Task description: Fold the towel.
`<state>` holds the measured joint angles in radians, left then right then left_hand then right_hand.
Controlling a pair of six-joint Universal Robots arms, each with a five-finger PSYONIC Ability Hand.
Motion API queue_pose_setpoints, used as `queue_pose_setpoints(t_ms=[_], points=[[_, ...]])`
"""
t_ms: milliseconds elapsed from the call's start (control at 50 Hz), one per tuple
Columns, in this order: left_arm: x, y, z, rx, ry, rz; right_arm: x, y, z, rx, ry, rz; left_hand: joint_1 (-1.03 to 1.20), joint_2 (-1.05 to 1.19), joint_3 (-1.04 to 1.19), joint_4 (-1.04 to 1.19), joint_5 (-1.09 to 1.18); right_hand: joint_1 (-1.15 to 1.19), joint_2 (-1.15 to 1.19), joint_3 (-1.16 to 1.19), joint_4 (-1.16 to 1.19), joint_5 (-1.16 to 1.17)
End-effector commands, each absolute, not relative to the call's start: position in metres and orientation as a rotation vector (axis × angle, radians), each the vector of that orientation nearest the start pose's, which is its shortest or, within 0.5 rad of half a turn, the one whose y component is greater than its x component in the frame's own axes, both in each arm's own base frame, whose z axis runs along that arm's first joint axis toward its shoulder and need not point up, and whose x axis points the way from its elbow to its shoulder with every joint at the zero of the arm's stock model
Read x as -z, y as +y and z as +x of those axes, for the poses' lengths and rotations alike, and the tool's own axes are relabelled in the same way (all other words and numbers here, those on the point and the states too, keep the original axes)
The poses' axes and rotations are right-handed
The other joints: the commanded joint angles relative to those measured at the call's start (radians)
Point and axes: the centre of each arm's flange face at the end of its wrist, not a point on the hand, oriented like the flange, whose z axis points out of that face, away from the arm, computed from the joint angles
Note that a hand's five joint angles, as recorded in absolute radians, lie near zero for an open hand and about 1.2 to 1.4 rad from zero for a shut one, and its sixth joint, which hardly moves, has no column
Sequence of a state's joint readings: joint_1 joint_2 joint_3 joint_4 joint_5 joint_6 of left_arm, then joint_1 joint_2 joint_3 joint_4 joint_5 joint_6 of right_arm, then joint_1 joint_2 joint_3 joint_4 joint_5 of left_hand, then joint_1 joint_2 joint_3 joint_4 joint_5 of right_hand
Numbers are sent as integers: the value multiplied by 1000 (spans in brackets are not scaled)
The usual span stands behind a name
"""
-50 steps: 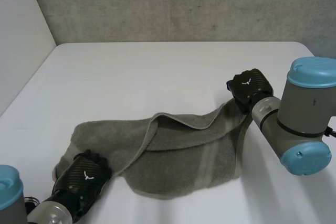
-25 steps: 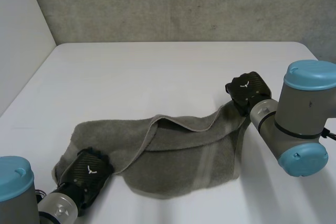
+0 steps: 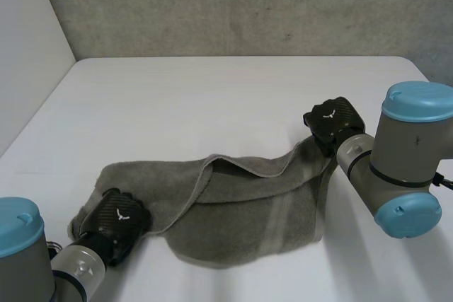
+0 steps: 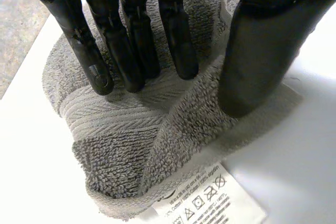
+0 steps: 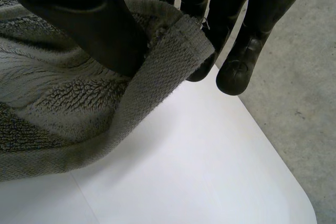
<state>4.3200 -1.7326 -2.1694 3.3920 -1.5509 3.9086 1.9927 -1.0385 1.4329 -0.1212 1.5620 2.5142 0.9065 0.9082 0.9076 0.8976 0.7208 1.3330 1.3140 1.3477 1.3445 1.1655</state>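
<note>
**Towel spread low on the worktop, one robot hand at each end**

The grey towel [image 3: 241,210] lies across the near half of the white worktop [image 3: 212,104], stretched from the near left to the right side. Most of it rests flat. A long fold runs through its middle, where the far edge is turned over toward the near side, and a paler stripe crosses the cloth near its right end.

The left robot hand [image 3: 117,221] is on the towel's near left end, at a corner. In the left wrist view this robot hand [image 4: 131,35] has its fingers [image 4: 100,72] nearly straight and spread, with their tips pressed down on the towel [image 4: 121,145]. The thumb [image 4: 252,66] presses on the cloth beside them, and a low ridge of cloth rises between thumb and fingers. The robot hand is half open, closing on the ridge. A white care label [image 4: 210,203] sticks out from the towel's corner just beyond the fingertips and lies on the worktop [image 4: 294,171].

The right robot hand [image 3: 334,122] is at the towel's far right corner. In the right wrist view the right robot hand [image 5: 79,14] pinches the hemmed edge of the towel [image 5: 63,103] between its thumb and its fingers [image 5: 236,72]. The held corner is raised off the worktop [image 5: 173,171], and the cloth slopes down from it toward the flat part.

A grey concrete wall [image 3: 233,5] stands behind the worktop.
</note>
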Motion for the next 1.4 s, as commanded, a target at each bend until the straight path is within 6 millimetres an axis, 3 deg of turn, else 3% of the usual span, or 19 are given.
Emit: queue_pose_setpoints(t_ms=[20,140,240,420,480,540,560,600,620,660,740,780,900,940,1060,1160,1220,1320,1400], points=[[-128,-170,-208,1486,2144,1386,-173,-298,278,1964,2246,-1313,167,165,166,176,178,63,82,49,52,56],[-127,-171,-208,1482,2149,1383,-174,-298,278,1966,2245,-1312,217,215,216,226,228,63,82,49,52,56],[-128,-171,-208,1484,2146,1380,-174,-298,278,1964,2246,-1315,489,487,488,498,500,63,82,49,52,56],[-137,-175,-209,1523,2122,1360,-183,-301,275,1994,2246,-1287,490,488,489,499,501,63,82,49,52,56],[-158,-179,-210,1624,2079,1297,-199,-301,272,2032,2233,-1263,490,488,489,499,501,63,82,49,52,56],[-207,-186,-205,1854,2076,1081,-240,-299,257,2084,2225,-1235,490,488,489,499,501,63,82,49,52,56],[-207,-186,-205,1855,2076,1080,-240,-299,257,2084,2225,-1235,490,488,489,499,501,63,82,49,52,56],[-244,-187,-199,1988,2085,928,-266,-287,248,2014,2225,-1285,490,488,489,499,501,63,82,49,52,56],[-244,-187,-199,1989,2085,928,-266,-287,248,2013,2225,-1286,490,488,489,499,501,63,82,49,52,56],[-276,-185,-195,2081,2088,851,-287,-271,239,1881,2227,-1352,490,488,489,499,501,63,82,49,52,56],[-298,-182,-192,2121,2098,838,-309,-260,225,1816,2221,-1362,490,488,489,499,501,63,82,49,52,56],[-313,-178,-188,2121,2108,837,-337,-250,215,1876,2161,-1356,490,488,489,499,501,63,82,49,52,56],[-327,-178,-179,2101,2123,800,-364,-238,204,1949,2101,-1443,490,488,489,499,501,63,82,49,52,56],[-330,-184,-173,2074,2143,761,-369,-234,197,1921,2124,-1557,490,488,489,499,501,63,82,49,52,56],[-325,-199,-163,2014,2176,696,-360,-231,192,1785,2147,-1749,490,488,489,499,501,63,82,49,52,56],[-290,-234,-163,1859,2354,682,-313,-265,199,1529,2204,-1789,490,488,489,499,501,63,82,49,52,56],[-280,-244,-166,1818,2403,691,-305,-270,203,1495,2204,-1796,490,488,489,499,501,63,82,49,52,56],[-250,-283,-189,1735,2534,746,-269,-294,235,1381,2143,-1850,490,488,489,499,501,63,82,49,52,56],[-242,-302,-209,1751,2542,803,-257,-309,255,1411,2112,-1858,490,488,489,499,501,63,82,49,52,56]])
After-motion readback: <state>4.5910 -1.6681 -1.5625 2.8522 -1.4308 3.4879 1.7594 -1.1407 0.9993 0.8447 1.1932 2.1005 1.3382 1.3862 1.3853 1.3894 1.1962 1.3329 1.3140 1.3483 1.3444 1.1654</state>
